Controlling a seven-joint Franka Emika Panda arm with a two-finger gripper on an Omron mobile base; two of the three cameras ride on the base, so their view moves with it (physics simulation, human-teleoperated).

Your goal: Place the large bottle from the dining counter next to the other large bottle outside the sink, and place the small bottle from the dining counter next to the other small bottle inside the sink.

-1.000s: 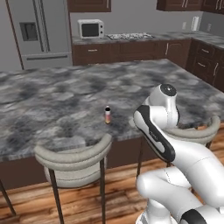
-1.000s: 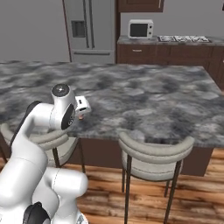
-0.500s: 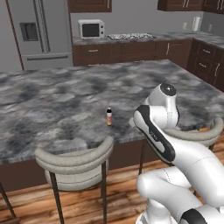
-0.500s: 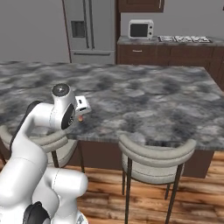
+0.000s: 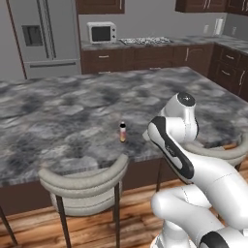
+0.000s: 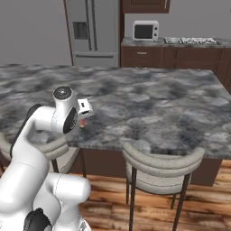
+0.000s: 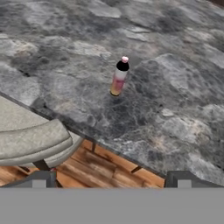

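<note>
The small bottle (image 5: 122, 131) stands upright on the dining counter (image 5: 58, 111), a short way in from its near edge. It has a pink cap, a black neck, a pale pink upper part and an orange-yellow lower part. Seen from the hand, the small bottle (image 7: 119, 77) is ahead of my gripper (image 7: 113, 180) and some way off; the two fingertips (image 7: 43, 179) stand wide apart, open, with nothing between them. From the right base view my hand (image 6: 84, 108) hovers at the counter edge, partly covering the small bottle (image 6: 82, 123). The large bottle, the sink and the other bottles are out of view.
Grey curved-back stools (image 5: 85, 181) (image 6: 162, 164) are tucked under the counter's near edge, one right below the bottle. Another stool (image 5: 220, 152) sits behind my arm. A fridge (image 5: 43, 34), a microwave (image 5: 101, 33) and dark cabinets line the far wall.
The whole picture has shifted slightly, so the camera has crept a little; the bottle sits a bit lower in the left base view. The gripper stays open and the bottle stands as before.
</note>
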